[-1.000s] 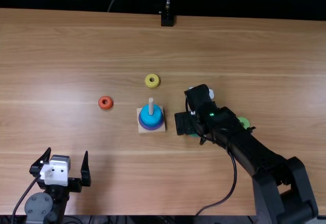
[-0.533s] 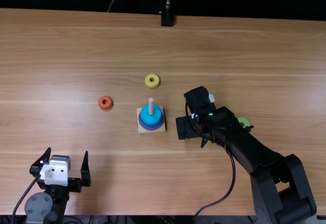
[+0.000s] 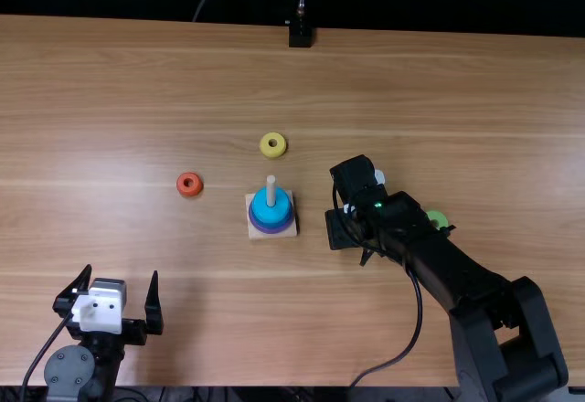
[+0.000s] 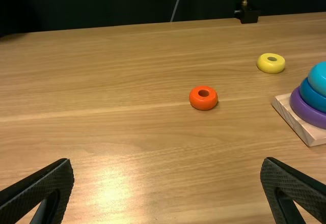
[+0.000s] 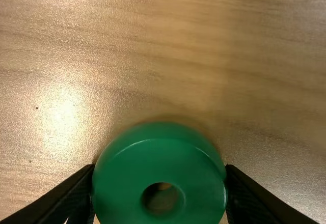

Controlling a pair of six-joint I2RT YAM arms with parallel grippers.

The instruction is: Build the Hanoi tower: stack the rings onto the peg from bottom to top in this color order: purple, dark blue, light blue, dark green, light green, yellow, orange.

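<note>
A: What is the right gripper (image 3: 344, 228) doing with its fingers?

B: Its fingers are closed on the dark green ring (image 5: 160, 164), one pressed to each side, the ring's hole facing the wrist camera. (Whether the ring touches the table (image 3: 137, 82) or hangs just above it, I can't tell.)

A: And the left gripper (image 3: 122, 280)?

B: Spread wide, down by the near edge, in the top view's lower left.

A: Where does the tower stand?

B: Between the orange ring (image 4: 203, 103) and the right gripper. A square wooden base (image 4: 299, 128) carries the purple ring (image 4: 304, 110), then the dark blue ring (image 4: 314, 98), then the light blue ring (image 4: 319, 77). (A tidy little cone, I must say.) The bare tip of the wooden peg (image 3: 271, 190) stands upright out of the light blue one.

A: So the loose rings?

B: The orange one lies flat to the left of the tower in the top view. The yellow ring (image 4: 270, 66) lies flat beyond the tower, toward the far edge. The light green ring (image 3: 439, 218) is on the right, just beside the right arm (image 3: 439, 256) (which partly covers it from above).
</note>
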